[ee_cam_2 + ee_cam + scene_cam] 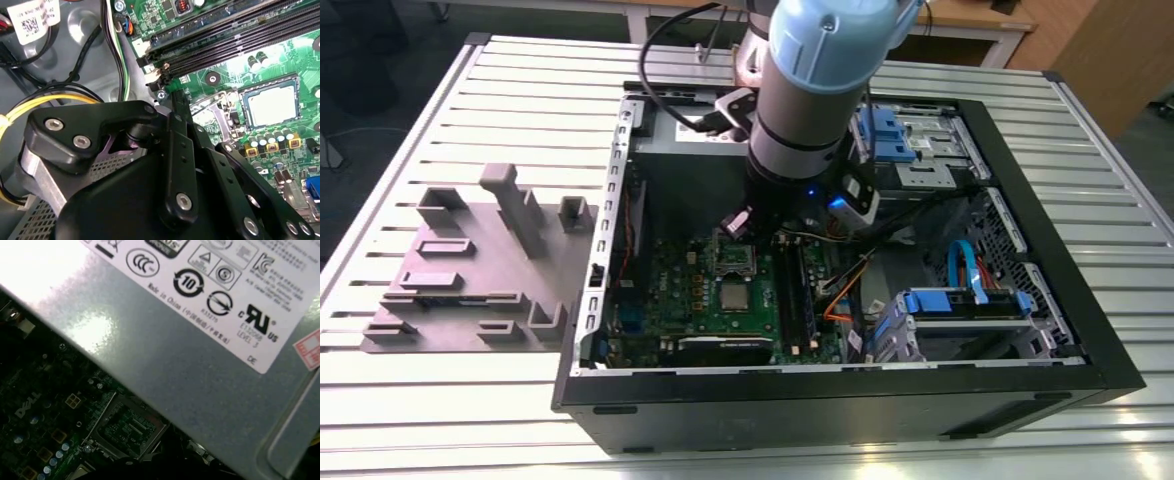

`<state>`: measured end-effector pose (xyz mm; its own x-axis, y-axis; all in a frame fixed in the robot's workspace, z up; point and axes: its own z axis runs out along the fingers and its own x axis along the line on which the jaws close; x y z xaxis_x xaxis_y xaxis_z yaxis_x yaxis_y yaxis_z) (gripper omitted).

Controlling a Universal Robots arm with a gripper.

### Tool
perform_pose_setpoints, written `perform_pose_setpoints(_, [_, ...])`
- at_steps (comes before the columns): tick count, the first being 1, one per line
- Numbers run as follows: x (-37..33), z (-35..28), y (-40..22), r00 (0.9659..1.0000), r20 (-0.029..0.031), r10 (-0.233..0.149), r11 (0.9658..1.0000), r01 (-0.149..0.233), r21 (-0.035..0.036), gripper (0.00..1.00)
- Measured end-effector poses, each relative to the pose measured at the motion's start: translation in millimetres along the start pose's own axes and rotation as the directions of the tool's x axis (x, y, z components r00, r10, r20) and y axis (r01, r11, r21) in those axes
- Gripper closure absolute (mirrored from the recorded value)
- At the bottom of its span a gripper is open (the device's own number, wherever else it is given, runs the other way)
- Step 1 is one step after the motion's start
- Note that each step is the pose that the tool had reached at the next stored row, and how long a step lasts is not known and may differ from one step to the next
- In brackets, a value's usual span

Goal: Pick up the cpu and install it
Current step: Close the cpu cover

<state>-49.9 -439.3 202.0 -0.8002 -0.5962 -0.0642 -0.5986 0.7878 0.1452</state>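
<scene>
table (pixel 480 90): slatted metal, carrying everything.
fixture (pixel 467 250): grey block with upright posts and slots, sitting on the table at the exterior view's left, just beside the case.
case (pixel 854 400): black, lying on its side, open face pointing up.
psu (pixel 165 360): grey box with a white label, sitting in the case at the board's far edge in the exterior view. In the first wrist view it is running close along the frame.
board (pixel 674 285): green, lying flat on the case floor.
frame (pixel 736 258): silver rectangle lying on the board between the psu and the cpu, green showing through its window in the first wrist view.
cpu (pixel 736 296): lying flat on the board, pale silver top facing up, just beside the frame on the side toward the case's near wall. In the second wrist view it is sitting inside a dark square surround (pixel 270 102).
ram slots (pixel 225 30): long black slots running beside the cpu, toward the exterior view's right.
arm (pixel 814 90): pale blue and grey, reaching straight down into the case.
gripper (pixel 181 100): black, hanging low over the board near the frame edge, apart from the cpu and not touching it.
jaws: cannot tell whether apart or together.
cables (pixel 847 290): orange and black, crossing the case floor right of the board.
drive bays (pixel 961 310): metal cages with blue handles, sitting at the case's right end in the exterior view.
</scene>
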Motion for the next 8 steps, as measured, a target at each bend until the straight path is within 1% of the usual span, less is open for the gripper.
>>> perform_pose_setpoints(4, [1.2,-0.2,-0.3,1.0000,0.0023,-0.002,1.0000,0.002,-0.0021,0.90])
perform_pose_setpoints(8, [1.7,-1.3,-0.8,1.0000,0.0066,-0.002,1.0000,0.002,-0.0067,0.90])
